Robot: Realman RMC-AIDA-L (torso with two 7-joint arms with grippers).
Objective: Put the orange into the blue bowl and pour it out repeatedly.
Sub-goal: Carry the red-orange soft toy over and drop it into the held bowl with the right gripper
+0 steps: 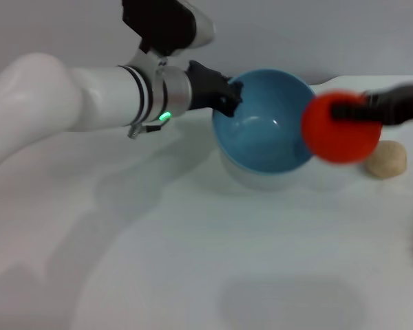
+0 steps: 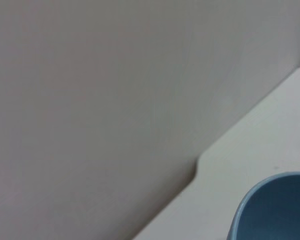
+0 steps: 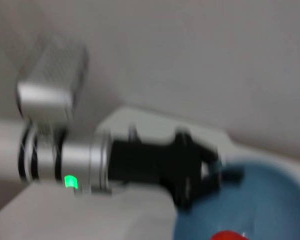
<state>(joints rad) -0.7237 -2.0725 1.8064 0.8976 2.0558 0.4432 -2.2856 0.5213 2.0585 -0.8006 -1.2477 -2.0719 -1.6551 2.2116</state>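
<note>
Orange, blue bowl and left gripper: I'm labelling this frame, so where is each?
orange point(image 1: 341, 130), head view, front face.
blue bowl point(image 1: 261, 134), head view, inner wall.
left gripper point(image 1: 228, 96), head view, at the bowl's rim.

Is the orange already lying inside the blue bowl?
No, the orange hangs in the right gripper beside the blue bowl, whose inside is empty.

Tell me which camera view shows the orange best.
The head view: the whole orange shows there, held by the right gripper beside the blue bowl. The right wrist view catches only a red sliver at its edge; the left wrist view shows none.
</note>
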